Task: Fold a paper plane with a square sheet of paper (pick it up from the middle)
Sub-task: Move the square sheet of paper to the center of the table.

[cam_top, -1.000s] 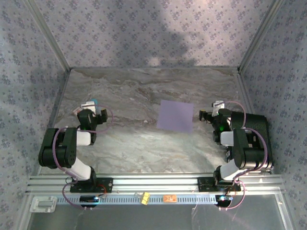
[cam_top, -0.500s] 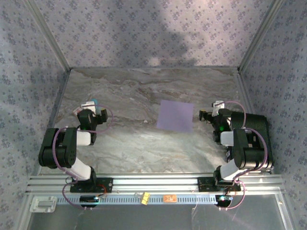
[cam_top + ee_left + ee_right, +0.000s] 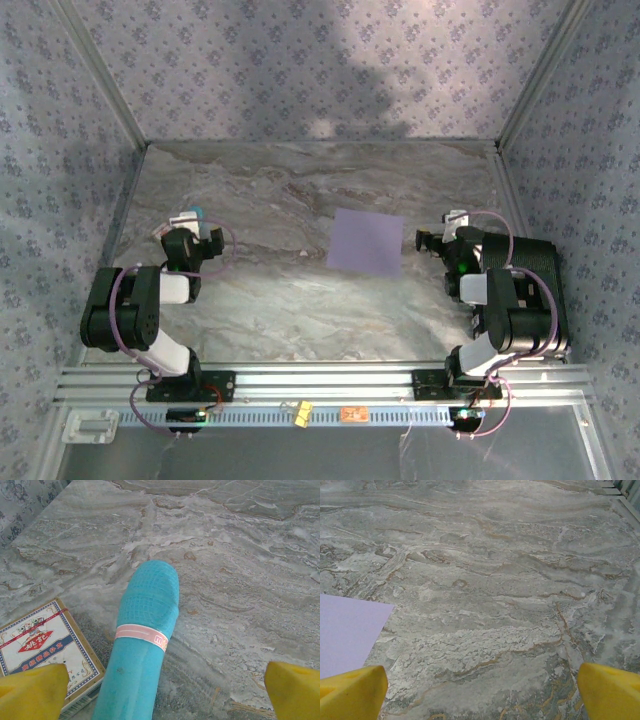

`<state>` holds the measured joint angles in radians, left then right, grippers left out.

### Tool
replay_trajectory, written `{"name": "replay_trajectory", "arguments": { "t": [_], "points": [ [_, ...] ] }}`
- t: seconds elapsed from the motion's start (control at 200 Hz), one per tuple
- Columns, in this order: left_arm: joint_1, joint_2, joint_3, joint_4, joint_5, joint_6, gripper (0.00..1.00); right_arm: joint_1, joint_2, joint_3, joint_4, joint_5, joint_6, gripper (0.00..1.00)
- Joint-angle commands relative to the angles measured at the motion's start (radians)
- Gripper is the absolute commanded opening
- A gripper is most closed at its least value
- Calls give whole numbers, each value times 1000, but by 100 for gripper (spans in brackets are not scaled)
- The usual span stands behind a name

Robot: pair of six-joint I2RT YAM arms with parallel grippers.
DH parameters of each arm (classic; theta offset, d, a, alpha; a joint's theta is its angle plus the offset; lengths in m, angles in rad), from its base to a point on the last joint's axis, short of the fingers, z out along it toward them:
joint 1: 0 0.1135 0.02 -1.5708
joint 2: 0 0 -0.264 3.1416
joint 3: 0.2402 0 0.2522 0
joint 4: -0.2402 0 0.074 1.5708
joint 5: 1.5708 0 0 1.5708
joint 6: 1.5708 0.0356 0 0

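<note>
The square sheet of paper [image 3: 366, 242], plain lavender, lies flat and unfolded on the marble table, right of centre. One corner of it shows at the left of the right wrist view [image 3: 345, 630]. My right gripper [image 3: 432, 240] stands open just right of the sheet, low over bare marble [image 3: 480, 700], with nothing between its yellow fingertips [image 3: 612, 692]. My left gripper [image 3: 190, 224] is open at the far left of the table, well away from the sheet. Its yellow fingertips [image 3: 295, 690] straddle a teal tube without touching it. The paper plane is not yet folded.
A teal tube [image 3: 145, 630] with a pink band lies beside a box of playing cards [image 3: 40, 645] under the left gripper. A black pad [image 3: 540, 290] sits by the right arm. Patterned walls enclose the table on three sides.
</note>
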<state>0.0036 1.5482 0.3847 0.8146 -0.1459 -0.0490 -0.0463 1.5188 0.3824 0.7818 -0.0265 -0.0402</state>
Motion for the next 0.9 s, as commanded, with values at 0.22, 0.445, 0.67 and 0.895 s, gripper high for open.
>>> {"name": "replay_trajectory", "arguments": {
  "t": [0.22,0.445,0.67,0.895],
  "points": [
    [-4,-14,23,11,4,9,100,-6,2,23,-10,2,14,99],
    [-9,-43,39,-40,62,35,100,0,-25,46,-65,-5,0,99],
    [-5,-209,135,-379,3,-51,100,3,-94,279,-571,-11,74,99],
    [4,-316,406,-1062,-3,-407,100,-3,-43,534,-1006,-275,338,99]
  ]
}}
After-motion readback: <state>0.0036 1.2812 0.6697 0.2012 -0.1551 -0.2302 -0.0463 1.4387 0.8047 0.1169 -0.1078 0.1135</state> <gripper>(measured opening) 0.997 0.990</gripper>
